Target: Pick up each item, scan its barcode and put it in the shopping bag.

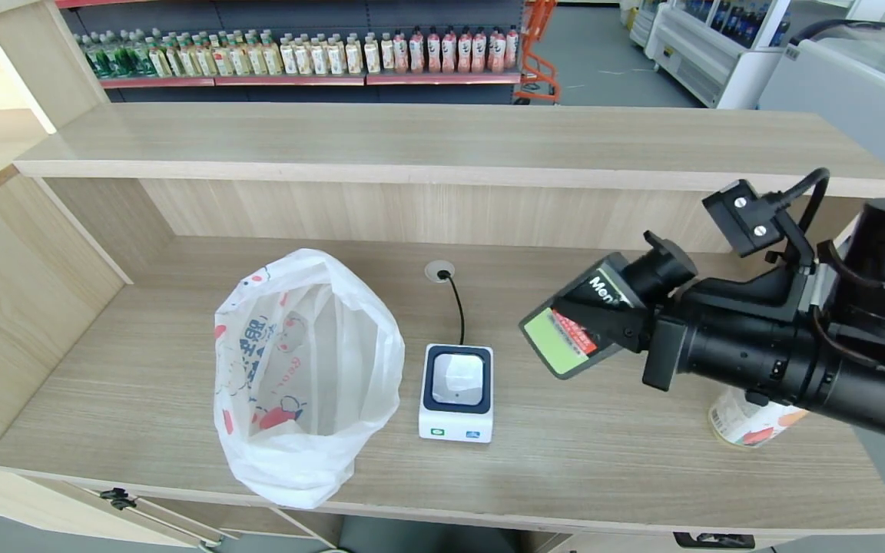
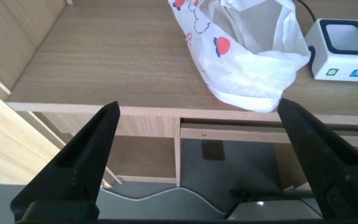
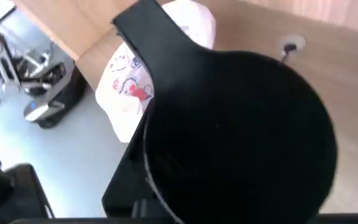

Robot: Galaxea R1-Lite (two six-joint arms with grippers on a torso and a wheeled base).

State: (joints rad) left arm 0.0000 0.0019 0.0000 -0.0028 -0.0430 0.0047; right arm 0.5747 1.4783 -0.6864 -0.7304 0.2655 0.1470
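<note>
Right tool [image 1: 618, 321] sideways around black bottle [image 1: 561, 343]

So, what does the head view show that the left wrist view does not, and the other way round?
Head view, not left wrist view: the right gripper shut on a black item, a printed cup under that arm, drink shelves behind. Left wrist view, not head view: the left gripper, open, in front of the counter, and a drawer front below it. Both: the white shopping bag, the scanner, the wooden counter.
</note>
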